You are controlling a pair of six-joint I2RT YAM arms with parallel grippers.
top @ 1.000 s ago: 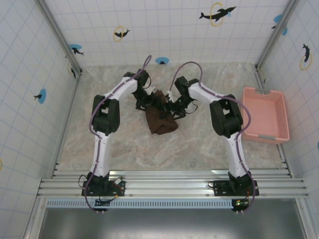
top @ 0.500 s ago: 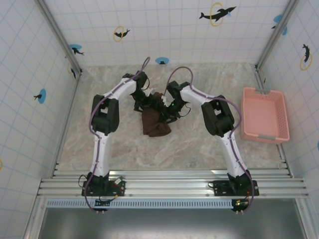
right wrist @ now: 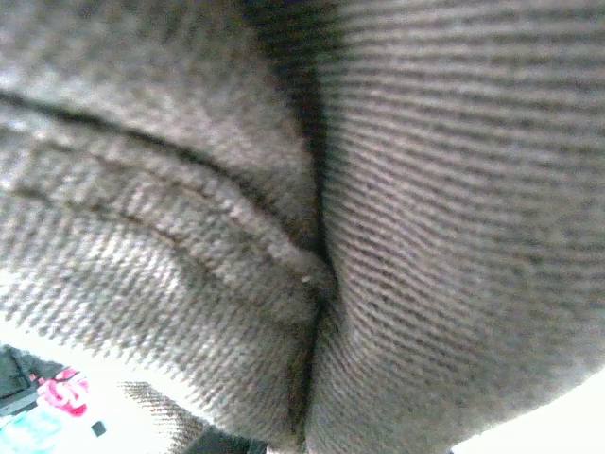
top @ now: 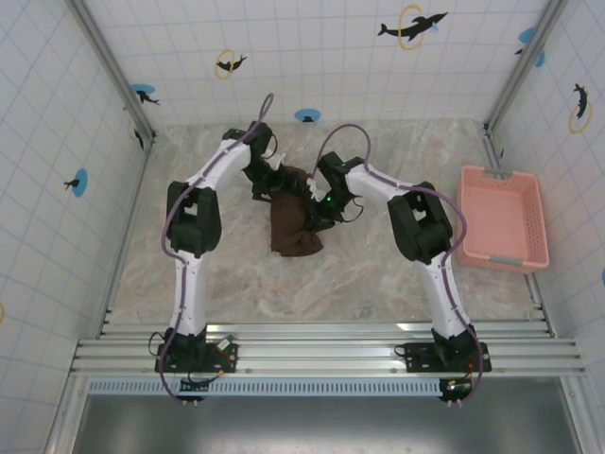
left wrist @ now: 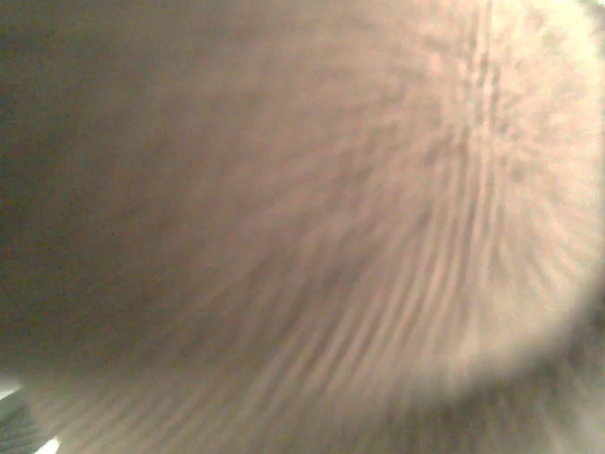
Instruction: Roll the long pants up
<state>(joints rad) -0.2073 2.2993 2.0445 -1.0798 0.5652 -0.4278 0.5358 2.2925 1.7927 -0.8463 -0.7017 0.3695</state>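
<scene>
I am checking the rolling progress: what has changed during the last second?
The right gripper slid left, and the long pants became a narrower bundle, shifted slightly left. The elbow of the left arm swung slightly outward; the left gripper stayed at the bundle's far edge. The pink basket did not move.

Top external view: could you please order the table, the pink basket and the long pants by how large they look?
Largest to smallest:
1. table
2. pink basket
3. long pants, bunched into a compact heap, clearly smaller here than the basket
</scene>
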